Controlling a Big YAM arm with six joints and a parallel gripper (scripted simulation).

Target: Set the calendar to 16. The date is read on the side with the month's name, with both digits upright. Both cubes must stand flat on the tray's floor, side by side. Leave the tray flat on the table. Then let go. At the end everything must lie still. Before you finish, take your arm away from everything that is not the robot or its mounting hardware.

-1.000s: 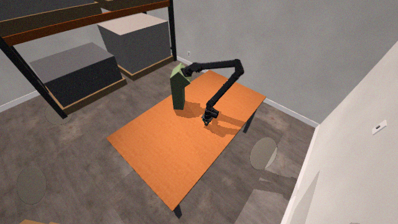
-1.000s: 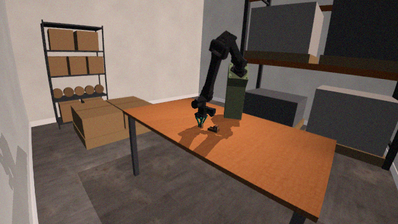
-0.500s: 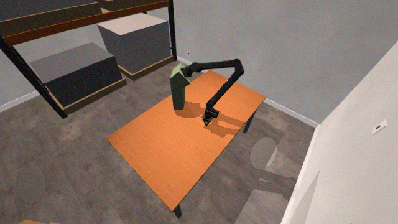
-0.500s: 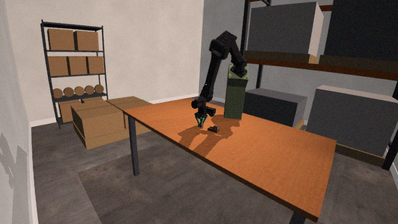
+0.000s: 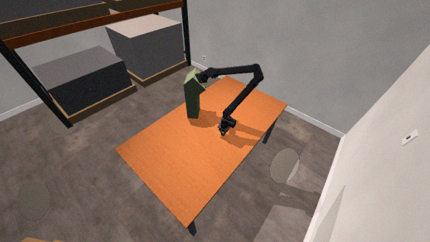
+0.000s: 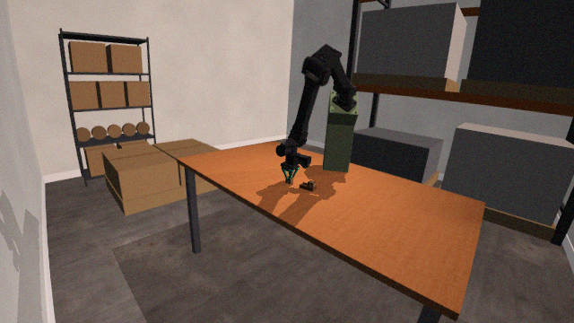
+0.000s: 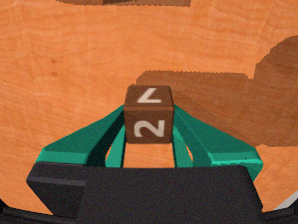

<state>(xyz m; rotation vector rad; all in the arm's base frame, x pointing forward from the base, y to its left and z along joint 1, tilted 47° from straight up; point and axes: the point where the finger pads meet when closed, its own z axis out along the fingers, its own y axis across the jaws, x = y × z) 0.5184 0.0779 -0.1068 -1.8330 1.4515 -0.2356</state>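
Observation:
My gripper [image 5: 222, 133] [image 6: 290, 179] [image 7: 149, 111] is shut on a small brown cube [image 7: 149, 125], with one teal finger on each side of it. The face toward the wrist camera has a white 2 turned sideways. The face beyond it has a white angled mark, also sideways; I cannot tell which digit it is. The cube is low over the table; the exact gap is unclear. The small dark brown tray [image 6: 304, 187] lies on the table just right of the gripper in the exterior view, with a brown block-like piece [image 6: 311, 184] on it, probably the other cube. Its digits and the month's name cannot be read.
The orange table [image 5: 181, 168] [image 6: 395, 224] bears the green arm pedestal [image 5: 193, 101] [image 6: 337, 144], behind the tray in the exterior view. Shadows of the arm fall around the gripper. In the wrist view, a dark object's edge shows at the top border. Shelves and boxes stand off the table.

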